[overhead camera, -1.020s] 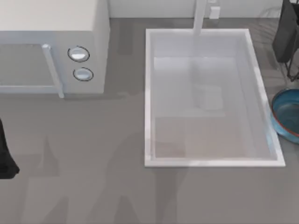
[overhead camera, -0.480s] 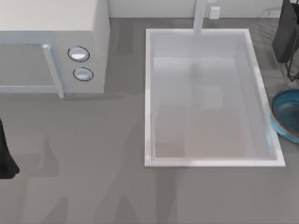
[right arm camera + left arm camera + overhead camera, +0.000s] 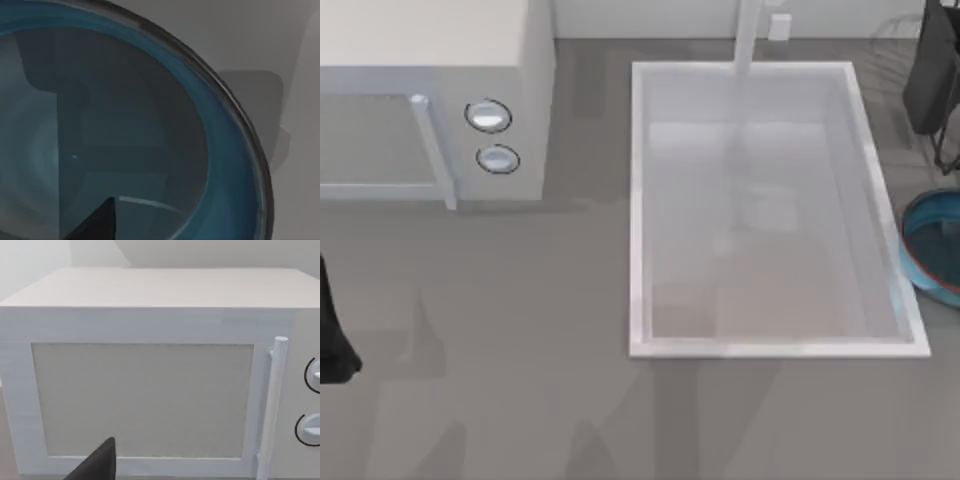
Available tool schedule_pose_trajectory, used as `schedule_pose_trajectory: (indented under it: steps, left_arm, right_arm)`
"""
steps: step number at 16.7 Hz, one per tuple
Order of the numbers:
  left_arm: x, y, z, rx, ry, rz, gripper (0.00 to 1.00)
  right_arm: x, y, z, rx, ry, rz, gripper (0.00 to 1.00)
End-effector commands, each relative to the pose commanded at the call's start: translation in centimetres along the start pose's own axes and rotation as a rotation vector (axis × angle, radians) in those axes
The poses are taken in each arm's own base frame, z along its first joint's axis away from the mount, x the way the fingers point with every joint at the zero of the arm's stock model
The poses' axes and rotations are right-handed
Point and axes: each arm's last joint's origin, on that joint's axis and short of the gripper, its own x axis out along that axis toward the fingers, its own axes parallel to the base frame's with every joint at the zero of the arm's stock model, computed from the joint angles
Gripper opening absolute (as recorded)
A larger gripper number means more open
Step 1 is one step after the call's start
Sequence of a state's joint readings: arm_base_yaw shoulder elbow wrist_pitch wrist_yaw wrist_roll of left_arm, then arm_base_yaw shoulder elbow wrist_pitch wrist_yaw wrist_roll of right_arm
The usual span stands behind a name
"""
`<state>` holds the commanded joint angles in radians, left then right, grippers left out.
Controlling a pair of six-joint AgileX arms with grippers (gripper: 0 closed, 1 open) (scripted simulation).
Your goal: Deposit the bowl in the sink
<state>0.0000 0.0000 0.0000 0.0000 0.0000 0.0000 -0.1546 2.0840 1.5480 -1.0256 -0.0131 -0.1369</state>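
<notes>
**A:** ok so where's the round teal-blue bowl with the darker blue inside (image 3: 932, 246) sitting right now?

**B:** it's resting on the grey tabletop (image 3: 540, 350) at the top view's right edge, just beside the right long rim of the big rectangular white sink (image 3: 638, 250), outside the basin. The white faucet post (image 3: 748, 35) is standing at the sink's far short side.

**A:** and the right gripper?

**B:** the right arm (image 3: 932, 70) is out of the top view, and its wrist camera is looking straight down into the bowl (image 3: 150, 125). One dark fingertip (image 3: 95, 222) is poking into that view, but I can't tell how far apart the fingers are.

**A:** left side?

**B:** left arm (image 3: 332, 330) is parking at the left edge, facing the boxy white microwave with two round knobs (image 3: 150, 380). Can't tell its gripper state either.
</notes>
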Motion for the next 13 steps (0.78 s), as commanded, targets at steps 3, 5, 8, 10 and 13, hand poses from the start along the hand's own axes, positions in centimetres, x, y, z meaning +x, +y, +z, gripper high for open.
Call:
schedule_pose_trajectory:
  steps: [3, 5, 8, 10, 13]
  left_arm:
    - [0.0, 0.0, 0.0, 0.000, 0.000, 0.000, 1.00]
    - [0.0, 0.0, 0.0, 0.000, 0.000, 0.000, 1.00]
    - [0.0, 0.0, 0.0, 0.000, 0.000, 0.000, 1.00]
    - [0.0, 0.0, 0.0, 0.000, 0.000, 0.000, 1.00]
    - [0.0, 0.0, 0.0, 0.000, 0.000, 0.000, 1.00]
  right_arm:
    - [2.6, 0.0, -0.4, 0.000, 0.009, 0.001, 1.00]
    - [2.9, 0.0, -0.4, 0.000, 0.011, 0.002, 1.00]
    - [2.9, 0.0, -0.4, 0.000, 0.011, 0.002, 0.92]
    - [2.9, 0.0, -0.4, 0.000, 0.011, 0.002, 0.77]
    - [2.9, 0.0, -0.4, 0.000, 0.011, 0.002, 0.55]
